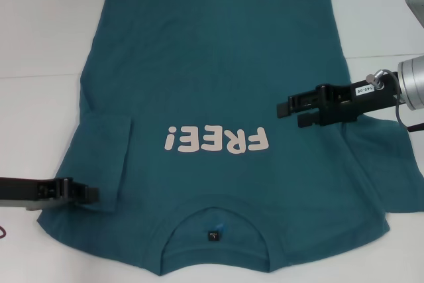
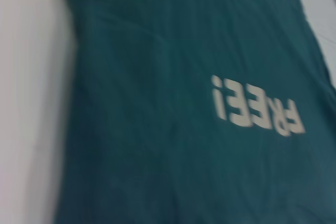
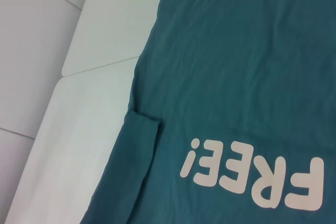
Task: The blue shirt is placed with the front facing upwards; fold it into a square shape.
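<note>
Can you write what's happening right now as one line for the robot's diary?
shirt: flat, print up, left sleeve folded in | left hand: at left sleeve | right hand: open, above right side | fold: barely begun

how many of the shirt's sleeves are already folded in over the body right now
1. The blue shirt has its left sleeve folded onto the body, by the left tool. The right sleeve lies spread out beneath the right tool.

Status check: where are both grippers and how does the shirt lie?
Left gripper low at the left sleeve edge. Right gripper open above the right chest. Blue shirt flat, print up, left sleeve folded in. Nothing in the way.
</note>
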Robot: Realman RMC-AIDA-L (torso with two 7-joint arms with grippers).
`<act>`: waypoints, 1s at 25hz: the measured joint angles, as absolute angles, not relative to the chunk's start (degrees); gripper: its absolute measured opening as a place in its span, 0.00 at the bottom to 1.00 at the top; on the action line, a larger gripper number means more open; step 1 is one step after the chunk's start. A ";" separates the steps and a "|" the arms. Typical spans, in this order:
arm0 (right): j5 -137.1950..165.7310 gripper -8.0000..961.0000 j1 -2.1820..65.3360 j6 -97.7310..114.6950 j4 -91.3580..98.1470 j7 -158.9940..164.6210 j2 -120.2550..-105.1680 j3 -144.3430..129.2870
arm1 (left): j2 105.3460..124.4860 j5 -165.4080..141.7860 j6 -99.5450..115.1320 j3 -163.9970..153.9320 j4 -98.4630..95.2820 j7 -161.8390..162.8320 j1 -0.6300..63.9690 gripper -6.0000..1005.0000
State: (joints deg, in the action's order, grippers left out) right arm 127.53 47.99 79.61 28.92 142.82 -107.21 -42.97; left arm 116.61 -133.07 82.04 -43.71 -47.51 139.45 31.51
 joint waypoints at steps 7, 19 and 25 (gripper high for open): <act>127.60 0.72 47.99 79.63 28.92 142.75 -107.18 -42.98 | 116.09 -131.50 88.53 -34.98 -47.84 138.71 31.06 0.22; 127.59 0.71 46.54 80.19 30.50 140.90 -106.63 -42.99 | 115.41 -127.61 97.79 -26.75 -42.80 136.82 29.37 0.41; 127.76 0.71 45.66 82.76 31.39 140.11 -105.49 -43.08 | 116.07 -127.18 98.40 -26.67 -41.51 136.67 29.00 0.58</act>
